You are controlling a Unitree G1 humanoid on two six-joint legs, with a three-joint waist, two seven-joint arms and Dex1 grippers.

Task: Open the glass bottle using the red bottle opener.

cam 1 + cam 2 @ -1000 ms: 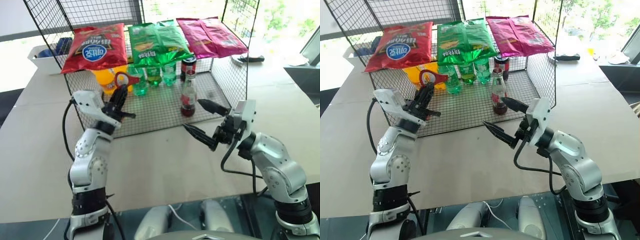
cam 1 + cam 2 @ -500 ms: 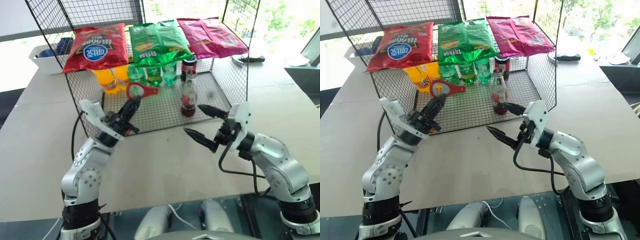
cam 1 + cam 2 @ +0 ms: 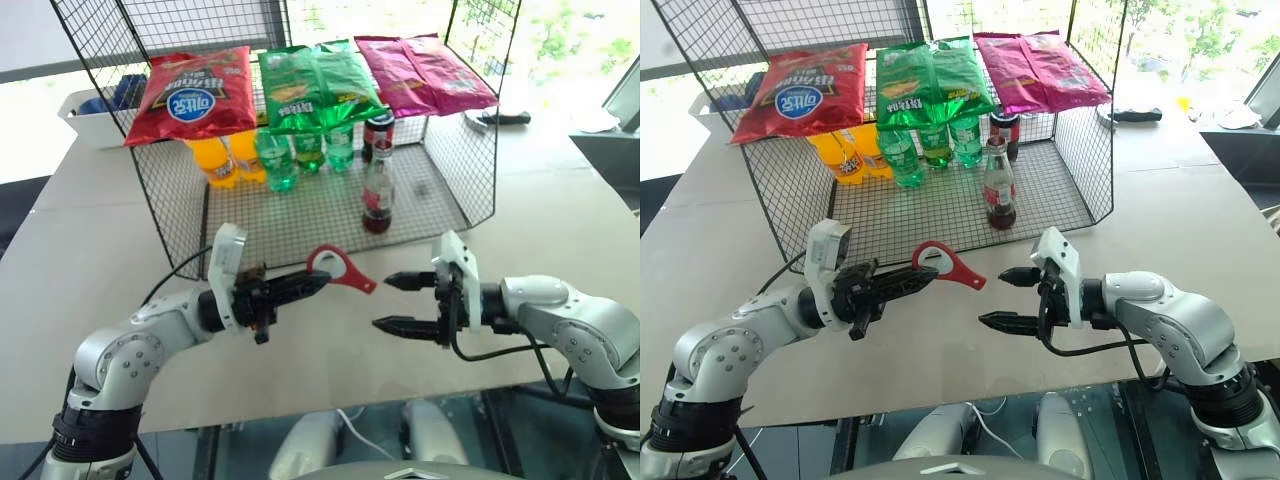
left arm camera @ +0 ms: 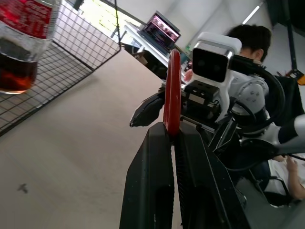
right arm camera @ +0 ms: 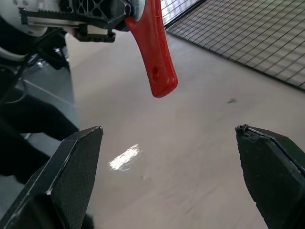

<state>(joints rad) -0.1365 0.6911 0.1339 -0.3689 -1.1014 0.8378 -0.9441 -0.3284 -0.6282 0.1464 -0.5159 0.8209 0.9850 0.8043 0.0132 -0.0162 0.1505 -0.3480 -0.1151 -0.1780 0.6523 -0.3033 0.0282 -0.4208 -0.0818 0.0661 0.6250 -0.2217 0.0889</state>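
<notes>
The thin flat red bottle opener [image 3: 340, 269] is clamped by its loop in the left gripper [image 3: 300, 285], handle poking toward the right gripper [image 3: 402, 303], whose fingers stand wide apart, close by. Bare tabletop [image 3: 330, 350] lies beneath. Both arms have dropped and swung inward; the clear glass bottle with dark drink [image 3: 377, 193] stands unmoved in the wire cage [image 3: 470, 150].

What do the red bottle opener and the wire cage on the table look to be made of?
The thin flat red bottle opener: smooth, uniformly red, plastic or painted metal; unclear which. The black wire-mesh cage: thin metal wire in a welded grid, dark-coated, see-through.
</notes>
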